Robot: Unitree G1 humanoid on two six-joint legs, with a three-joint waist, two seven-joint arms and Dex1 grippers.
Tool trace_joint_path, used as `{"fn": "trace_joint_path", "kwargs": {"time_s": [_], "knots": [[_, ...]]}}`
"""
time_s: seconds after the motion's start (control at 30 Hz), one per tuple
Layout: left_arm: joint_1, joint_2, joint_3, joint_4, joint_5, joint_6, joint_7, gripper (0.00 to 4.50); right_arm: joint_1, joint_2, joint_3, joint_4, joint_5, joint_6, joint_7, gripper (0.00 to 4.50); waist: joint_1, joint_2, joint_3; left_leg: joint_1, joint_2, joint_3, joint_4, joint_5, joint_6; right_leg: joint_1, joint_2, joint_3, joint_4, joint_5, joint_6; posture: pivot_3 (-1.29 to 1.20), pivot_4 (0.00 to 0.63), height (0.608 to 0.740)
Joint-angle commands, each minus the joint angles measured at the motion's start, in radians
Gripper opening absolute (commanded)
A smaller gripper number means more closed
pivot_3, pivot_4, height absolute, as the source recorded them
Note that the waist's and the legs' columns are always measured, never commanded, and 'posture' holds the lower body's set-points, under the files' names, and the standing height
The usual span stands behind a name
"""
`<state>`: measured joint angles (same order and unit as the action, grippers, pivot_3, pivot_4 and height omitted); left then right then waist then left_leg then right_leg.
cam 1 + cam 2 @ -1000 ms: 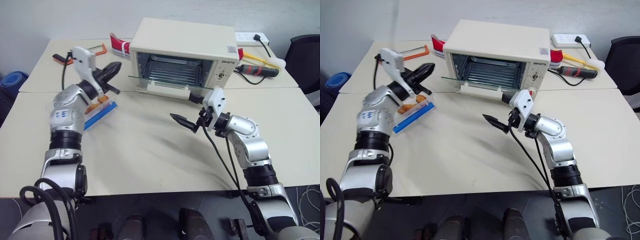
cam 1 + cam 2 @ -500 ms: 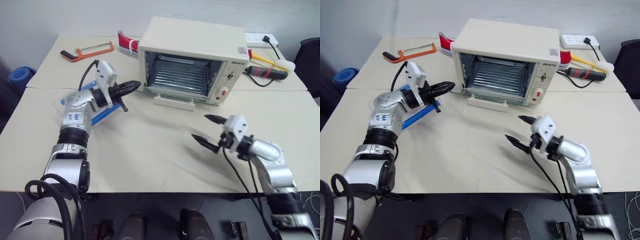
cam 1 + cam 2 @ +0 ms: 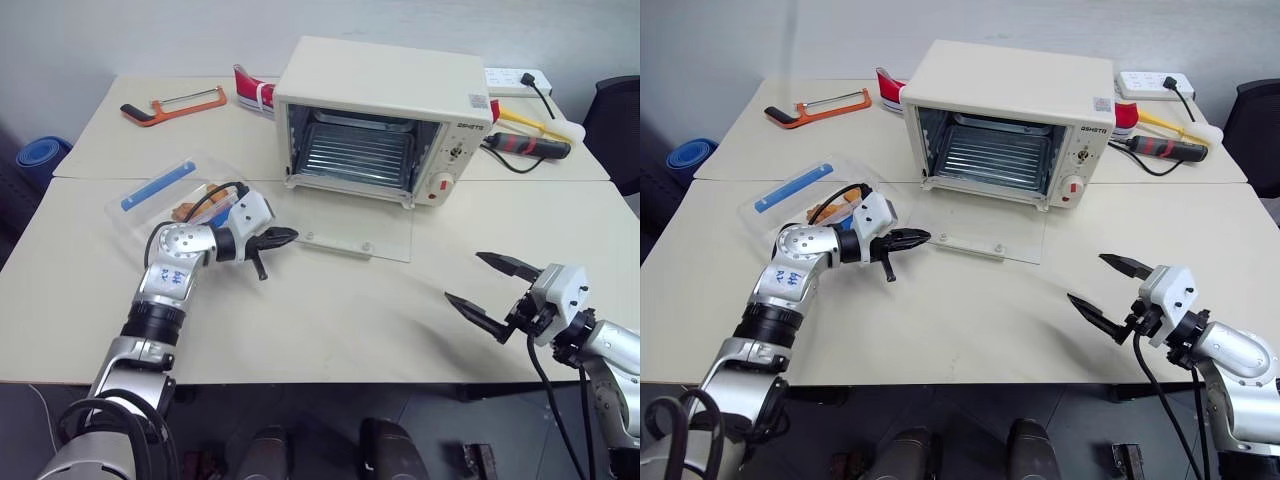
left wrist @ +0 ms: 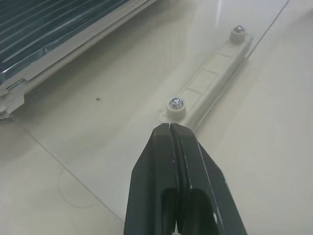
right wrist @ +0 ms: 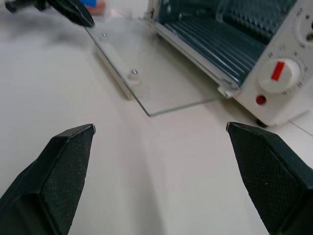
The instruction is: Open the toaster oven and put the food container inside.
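The toaster oven at top centre stands open, its glass door flat on the table, so that step looks done. My left gripper, fingers pressed together, hovers at the door's near corner; my right gripper is spread wide and empty at lower right. The food container sits at centre left, behind my left arm, not yet picked up.

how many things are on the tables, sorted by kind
Appliances: 1, the toaster oven
Food boxes: 1, the food container
Hand tools: 3, the orange hacksaw, the red-handled tool, the yellow-handled tool
Power strips: 1, the white power strip
Red and white item behind the oven: 1, kind unclear
Total: 7
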<state>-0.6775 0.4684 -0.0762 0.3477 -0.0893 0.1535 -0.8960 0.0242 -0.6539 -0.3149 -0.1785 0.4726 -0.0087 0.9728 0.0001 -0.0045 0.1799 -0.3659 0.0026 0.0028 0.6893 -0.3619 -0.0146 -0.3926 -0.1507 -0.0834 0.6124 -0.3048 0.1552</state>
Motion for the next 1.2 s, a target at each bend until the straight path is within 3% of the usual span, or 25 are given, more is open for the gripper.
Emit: {"fn": "trace_joint_path", "kwargs": {"time_s": [0.03, 0.1, 0.27, 0.37, 0.5, 0.67, 0.8, 0.9, 1.03, 1.13, 1.2], "knots": [[0.077, -0.010, 0.092, -0.214, -0.123, 0.113, 0.038, 0.41, -0.025, 0.014, 0.022, -0.088, 0.110, 0.062, 0.021, 4.50, -0.001, 0.000, 0.000, 0.000, 0.000, 0.000, 0.000, 0.000, 0.000, 0.000, 0.000, 0.000, 0.000, 0.000, 0.000, 0.00, 0.150, 0.740], [0.118, -0.010, 0.156, -0.325, -0.208, 0.203, 0.060, 0.89, -0.044, 0.026, 0.051, -0.117, 0.134, 0.086, 0.018, 4.50, -0.001, 0.000, 0.000, -0.001, 0.001, -0.002, 0.001, 0.000, 0.000, 0.000, 0.000, -0.001, 0.000, 0.000, 0.000, 0.00, 0.150, 0.740], [0.342, 0.097, 0.386, -0.588, -0.382, 0.360, 0.081, 2.44, -0.109, 0.089, 0.140, -0.151, 0.146, 0.087, 0.023, 4.50, -0.010, 0.001, 0.000, 0.000, 0.002, -0.003, 0.000, 0.000, -0.001, 0.000, 0.000, 0.000, 0.000, 0.000, 0.000, 0.00, 0.150, 0.740], [0.552, 0.126, 0.577, -0.652, -0.425, 0.328, 0.091, 3.37, -0.124, 0.116, 0.157, -0.152, 0.156, 0.052, 0.051, 4.50, -0.010, 0.002, 0.000, 0.001, 0.001, -0.003, -0.001, 0.000, -0.001, 0.000, 0.000, 0.000, -0.001, 0.000, 0.000, 0.00, 0.150, 0.740], [0.817, 0.100, 0.952, -0.686, -0.529, 0.307, 0.136, 4.49, -0.152, 0.154, 0.181, -0.111, 0.131, 0.018, 0.051, 4.50, -0.005, -0.001, 0.000, 0.001, 0.002, -0.003, -0.001, -0.001, -0.001, 0.001, 0.001, 0.000, -0.002, 0.000, 0.000, 0.00, 0.150, 0.740], [1.049, 0.031, 1.169, -0.635, -0.541, 0.277, 0.207, 4.49, -0.173, 0.182, 0.231, -0.076, 0.105, -0.002, 0.071, 4.50, 0.013, -0.001, 0.000, 0.002, 0.001, -0.004, 0.000, -0.002, -0.001, 0.003, 0.000, 0.000, -0.002, 0.000, -0.001, 0.00, 0.150, 0.740], [1.103, 0.023, 1.165, -0.693, -0.573, 0.341, 0.278, 4.49, -0.200, 0.186, 0.248, -0.053, 0.105, 0.006, 0.086, 4.50, 0.026, -0.001, 0.000, 0.006, 0.001, -0.004, 0.000, -0.003, 0.000, 0.008, 0.000, 0.000, -0.003, -0.001, -0.001, 0.00, 0.150, 0.740], [1.062, 0.075, 1.139, -0.744, -0.626, 0.500, 0.409, 4.49, -0.219, 0.175, 0.252, -0.043, 0.114, 0.013, 0.106, 4.50, 0.027, -0.001, 0.000, 0.012, 0.002, -0.006, 0.000, -0.004, 0.000, 0.014, 0.000, -0.001, -0.006, -0.001, -0.003, 0.00, 0.150, 0.740], [0.807, 0.190, 1.112, -0.785, -0.894, 0.871, 0.753, 4.49, -0.243, 0.147, 0.252, -0.031, 0.123, 0.025, 0.151, 4.50, 0.024, -0.001, 0.000, 0.014, 0.003, -0.014, 0.000, -0.005, -0.001, 0.015, 0.001, 0.000, -0.003, -0.002, -0.004, 0.00, 0.150, 0.740], [0.614, 0.261, 1.081, -0.709, -0.987, 1.101, 0.953, 4.49, -0.252, 0.140, 0.251, -0.022, 0.123, 0.028, 0.165, 4.50, 0.017, -0.001, 0.000, 0.014, 0.003, -0.016, 0.000, -0.005, -0.002, 0.015, 0.001, 0.000, -0.001, -0.002, -0.004, 0.00, 0.150, 0.740], [0.465, 0.308, 1.005, -0.603, -0.973, 1.198, 1.015, 4.49, -0.256, 0.138, 0.254, -0.022, 0.121, 0.032, 0.168, 4.50, 0.008, -0.001, -0.001, 0.014, 0.002, -0.016, -0.001, -0.005, -0.002, 0.015, 0.002, 0.000, -0.001, -0.002, -0.004, 0.00, 0.150, 0.740]]}}
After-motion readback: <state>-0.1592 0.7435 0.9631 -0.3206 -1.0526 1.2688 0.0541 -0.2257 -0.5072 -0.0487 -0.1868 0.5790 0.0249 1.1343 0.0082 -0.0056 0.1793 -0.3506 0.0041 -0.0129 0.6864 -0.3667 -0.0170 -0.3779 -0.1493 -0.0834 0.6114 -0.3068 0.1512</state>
